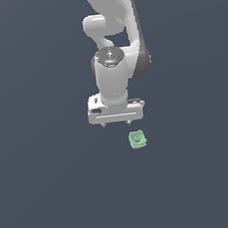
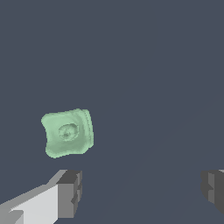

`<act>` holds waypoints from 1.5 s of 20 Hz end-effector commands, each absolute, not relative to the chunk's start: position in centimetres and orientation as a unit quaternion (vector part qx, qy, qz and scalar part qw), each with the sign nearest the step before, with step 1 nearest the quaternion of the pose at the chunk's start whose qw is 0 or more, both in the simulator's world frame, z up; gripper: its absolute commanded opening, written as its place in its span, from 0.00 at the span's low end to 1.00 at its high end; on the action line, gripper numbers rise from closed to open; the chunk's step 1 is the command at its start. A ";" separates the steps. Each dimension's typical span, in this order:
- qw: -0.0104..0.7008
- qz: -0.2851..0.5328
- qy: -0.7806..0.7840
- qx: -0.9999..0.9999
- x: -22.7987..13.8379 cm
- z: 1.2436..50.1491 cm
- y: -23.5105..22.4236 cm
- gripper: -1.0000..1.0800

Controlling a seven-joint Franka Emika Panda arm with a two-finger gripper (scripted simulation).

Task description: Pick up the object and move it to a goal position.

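**Claw open above the bench, mint-green object lying free**

The claw (image 1: 116,124) hangs from the white arm (image 1: 112,46) with its two fingers spread wide and nothing between them. In the wrist view the fingertips (image 2: 70,192) sit far apart at either side of the picture, with only bare dark bench (image 2: 144,65) showing in the gap. The object (image 1: 137,140), a small pale mint-green lump, squarish from above with rounded lobes and a circular dimple in its middle, rests on the bench near the claw, offset toward the exterior view's right and not touched by it. In the wrist view the object (image 2: 68,133) lies outside the span of the fingers, close to one fingertip but apart from it
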State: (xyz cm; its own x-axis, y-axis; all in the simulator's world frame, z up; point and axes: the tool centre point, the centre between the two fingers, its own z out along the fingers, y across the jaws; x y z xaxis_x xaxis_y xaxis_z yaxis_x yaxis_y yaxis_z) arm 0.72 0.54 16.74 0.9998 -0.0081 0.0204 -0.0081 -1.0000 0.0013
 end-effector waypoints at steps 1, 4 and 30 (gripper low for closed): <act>0.001 0.010 -0.004 1.000 0.7 16.7 0.5 0.96; 0.001 0.008 -0.002 1.000 0.7 16.6 0.5 0.96; 0.002 0.000 0.063 0.998 2.2 10.4 7.9 0.96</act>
State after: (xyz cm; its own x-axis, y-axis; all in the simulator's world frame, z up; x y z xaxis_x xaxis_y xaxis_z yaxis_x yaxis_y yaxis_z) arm 2.08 7.02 11.05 0.9934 0.1149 -0.0014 0.1150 -0.9934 0.0048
